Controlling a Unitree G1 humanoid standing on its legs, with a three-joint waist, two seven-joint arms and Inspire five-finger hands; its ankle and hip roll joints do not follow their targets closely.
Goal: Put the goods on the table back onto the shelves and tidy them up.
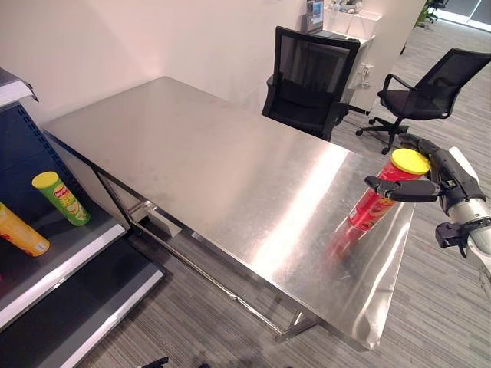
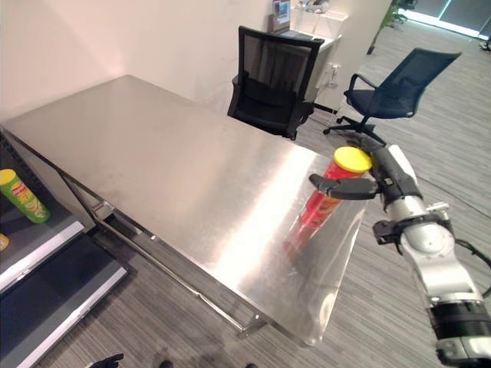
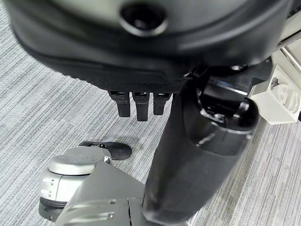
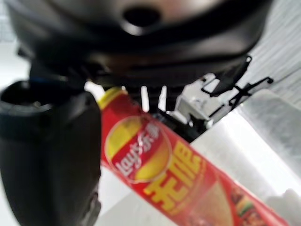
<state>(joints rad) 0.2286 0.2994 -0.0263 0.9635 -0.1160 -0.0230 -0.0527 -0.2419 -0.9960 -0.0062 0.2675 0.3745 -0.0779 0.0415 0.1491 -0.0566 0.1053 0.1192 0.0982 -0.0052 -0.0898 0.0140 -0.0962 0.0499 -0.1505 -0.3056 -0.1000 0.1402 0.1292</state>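
The right hand (image 1: 430,180) is open around a red can (image 1: 380,201) with a yellow lid near the table's (image 1: 207,169) right edge; its thumb crosses the can's front just under the lid, its fingers curl behind. The can leans slightly. The left hand (image 3: 141,101) hangs over the floor, fingers open, empty. A green can (image 1: 61,198) and an orange can (image 1: 21,232) sit on the shelf (image 1: 57,257).

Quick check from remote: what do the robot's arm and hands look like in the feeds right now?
The right arm is silver-grey with rounded segments and black joint bands. Its right hand is dark, with slender black fingers. The left hand shows a black, finely textured palm and short, blocky black fingertips.
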